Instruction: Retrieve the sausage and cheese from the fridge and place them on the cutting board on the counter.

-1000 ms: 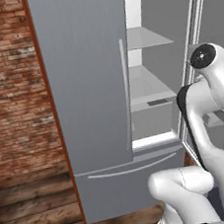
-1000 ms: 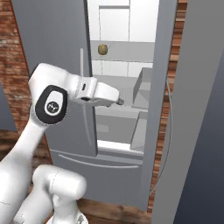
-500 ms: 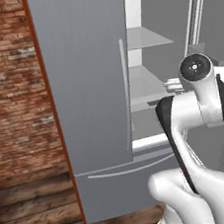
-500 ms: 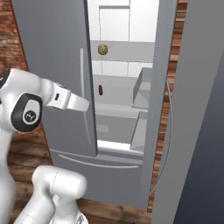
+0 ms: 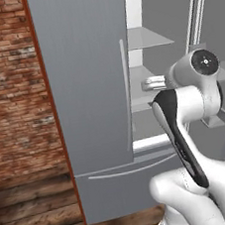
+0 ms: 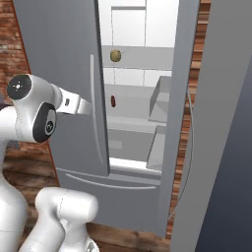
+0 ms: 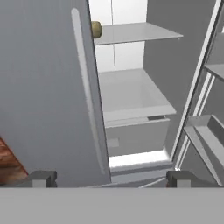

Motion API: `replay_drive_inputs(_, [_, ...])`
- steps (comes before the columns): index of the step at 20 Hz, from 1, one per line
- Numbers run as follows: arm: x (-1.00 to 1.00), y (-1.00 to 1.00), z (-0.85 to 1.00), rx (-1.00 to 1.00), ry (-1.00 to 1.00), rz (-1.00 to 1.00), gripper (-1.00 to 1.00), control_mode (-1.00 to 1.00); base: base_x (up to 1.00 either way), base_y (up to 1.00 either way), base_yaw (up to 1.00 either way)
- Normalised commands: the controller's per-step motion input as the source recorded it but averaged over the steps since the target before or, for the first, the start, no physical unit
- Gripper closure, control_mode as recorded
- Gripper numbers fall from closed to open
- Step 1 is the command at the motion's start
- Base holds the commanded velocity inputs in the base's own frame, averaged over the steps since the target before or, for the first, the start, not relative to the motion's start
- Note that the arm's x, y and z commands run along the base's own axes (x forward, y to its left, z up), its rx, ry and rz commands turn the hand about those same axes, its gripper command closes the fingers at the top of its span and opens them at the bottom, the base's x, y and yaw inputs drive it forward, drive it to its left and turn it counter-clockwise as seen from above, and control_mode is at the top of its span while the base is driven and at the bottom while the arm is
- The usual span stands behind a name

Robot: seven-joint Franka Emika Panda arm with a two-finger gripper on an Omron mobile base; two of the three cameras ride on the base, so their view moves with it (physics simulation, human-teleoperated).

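Note:
The fridge (image 6: 59,54) stands with its left door shut and its right door swung open. On the upper shelf inside sits the cheese (image 6: 115,55), a yellowish-tan lump. On the shelf below lies the sausage (image 6: 113,101), small and dark red. My gripper (image 6: 90,109) hovers in front of the left door's handle, outside the fridge and left of the sausage, touching nothing. In the hand view the gripper (image 7: 111,179) is open and empty, and the cheese (image 7: 96,29) peeks past the door edge; the sausage is hidden behind that door. The cutting board and counter are out of view.
The open right door (image 6: 216,123) with its bins stands close on the right. The left door's long handle (image 7: 87,92) hangs just ahead of the hand. A brick wall (image 5: 11,87) and wooden floor (image 5: 32,214) lie to the left. A freezer drawer (image 6: 113,197) sits below.
The hand has moved left across the front of the fridge toward the left door. It covered the sausage a second ago; the sausage now shows. The fingers stay open.

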Motion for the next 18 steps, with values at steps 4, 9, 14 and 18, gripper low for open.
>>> replay_drive_inputs(4, [0.38, 0.23, 0.0, 0.0, -0.04, 0.26, -1.0, -1.0, 0.0, 0.0, 0.0])
replay_drive_inputs(9, [0.19, 0.42, 0.0, 0.0, 0.0, 0.0, -1.0, -1.0, 0.0, 0.0, 0.0])
replay_drive_inputs(14, [0.37, 0.19, 0.0, 0.0, 0.0, -0.11, -1.0, -1.0, 0.0, 0.0, 0.0])
replay_drive_inputs(18, [0.57, 0.0, 0.0, 0.0, 0.0, -0.1, -1.0, -1.0, 0.0, 0.0, 0.0])
